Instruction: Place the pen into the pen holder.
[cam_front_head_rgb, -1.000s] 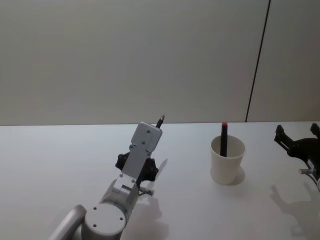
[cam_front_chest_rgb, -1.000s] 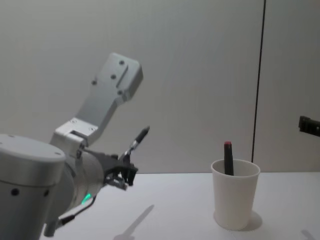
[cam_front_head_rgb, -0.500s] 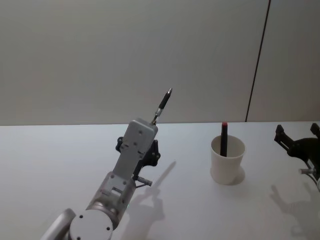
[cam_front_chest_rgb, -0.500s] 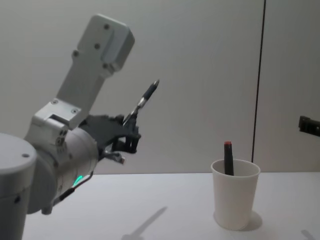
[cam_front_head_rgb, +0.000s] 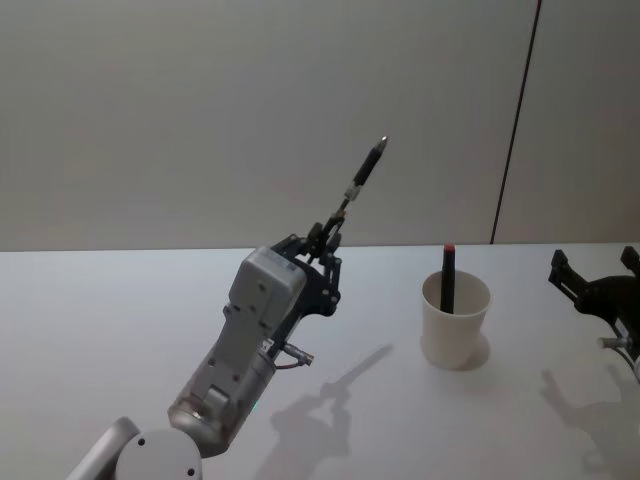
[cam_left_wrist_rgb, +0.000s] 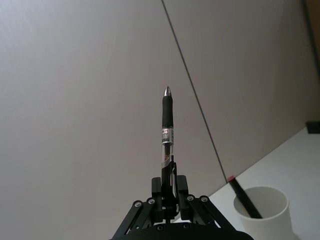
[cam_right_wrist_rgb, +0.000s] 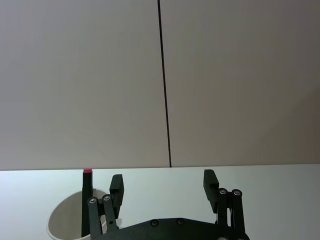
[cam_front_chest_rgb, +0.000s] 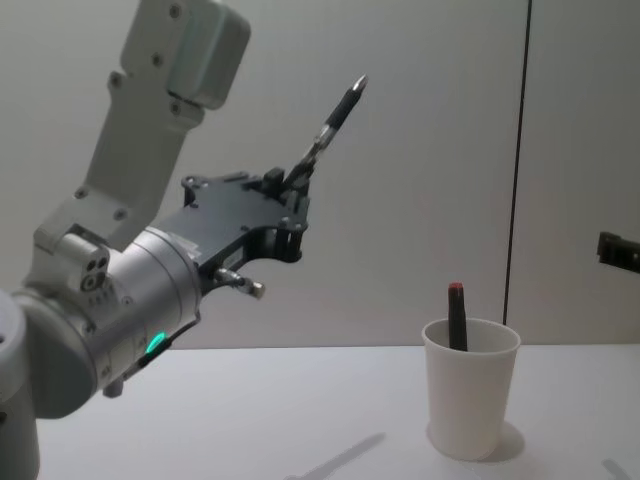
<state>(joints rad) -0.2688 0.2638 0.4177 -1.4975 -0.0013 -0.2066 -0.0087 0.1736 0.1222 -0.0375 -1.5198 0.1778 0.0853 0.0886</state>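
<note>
The left gripper is clamped on a slim black-and-clear pen with a silver tip. It holds the pen high above the white table, tip slanting up and to the right. The plain white paper cup stands well apart to the right, with a black, red-topped pen inside. The right gripper hangs at the right edge, fingers spread apart.

Soft, even light from above; the left gripper and its pen cast a faint, blurred shadow on the table below.
</note>
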